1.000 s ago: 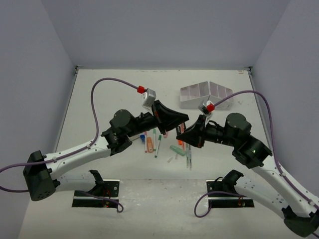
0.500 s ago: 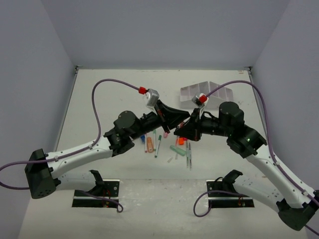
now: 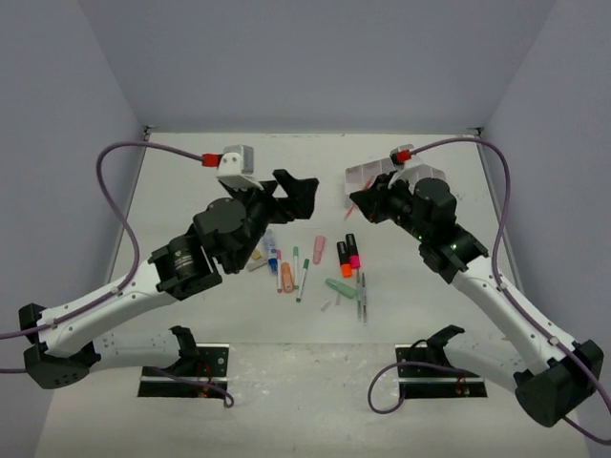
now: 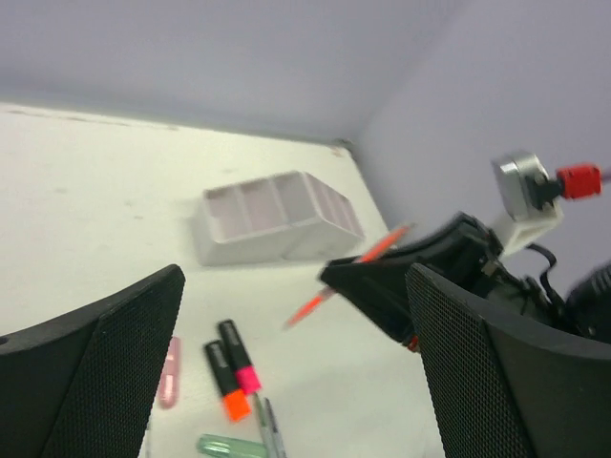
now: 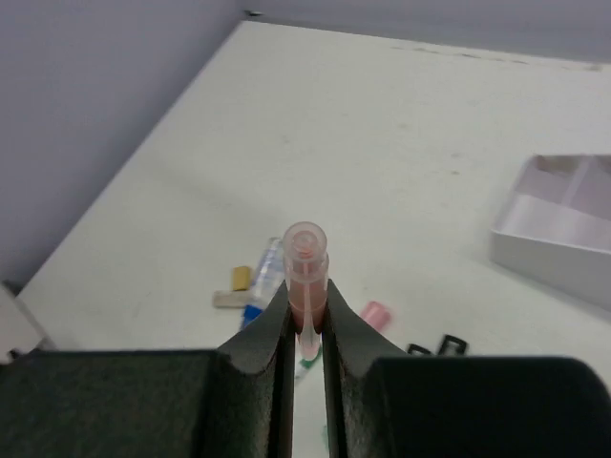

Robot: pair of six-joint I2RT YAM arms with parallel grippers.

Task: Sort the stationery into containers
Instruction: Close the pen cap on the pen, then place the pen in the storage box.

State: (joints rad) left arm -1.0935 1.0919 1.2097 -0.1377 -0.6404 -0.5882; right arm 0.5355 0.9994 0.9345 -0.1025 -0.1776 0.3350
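Observation:
My right gripper (image 5: 306, 315) is shut on a thin pink-red pen (image 5: 306, 272), which sticks out past its fingertips. In the top view this gripper (image 3: 363, 204) hangs over the front of the white slanted organizer (image 3: 412, 174). My left gripper (image 3: 296, 194) is raised over the table's middle, open wide and empty. Through its jaws (image 4: 296, 382) I see the held pen (image 4: 334, 286), the organizer (image 4: 277, 215) and the right gripper (image 4: 410, 286). On the table lie two highlighters (image 3: 347, 256), a pink eraser (image 3: 319, 248), a green eraser (image 3: 340, 286) and several pens (image 3: 304, 279).
Small tan blocks (image 5: 241, 278) and a blue-tipped pen (image 5: 263, 286) lie at the pile's left side. Grey walls close off the table at the back and both sides. Purple cables arc above both arms.
The left gripper has opened and swung up and back to the left. The right gripper, still shut on the pen, has moved toward the organizer.

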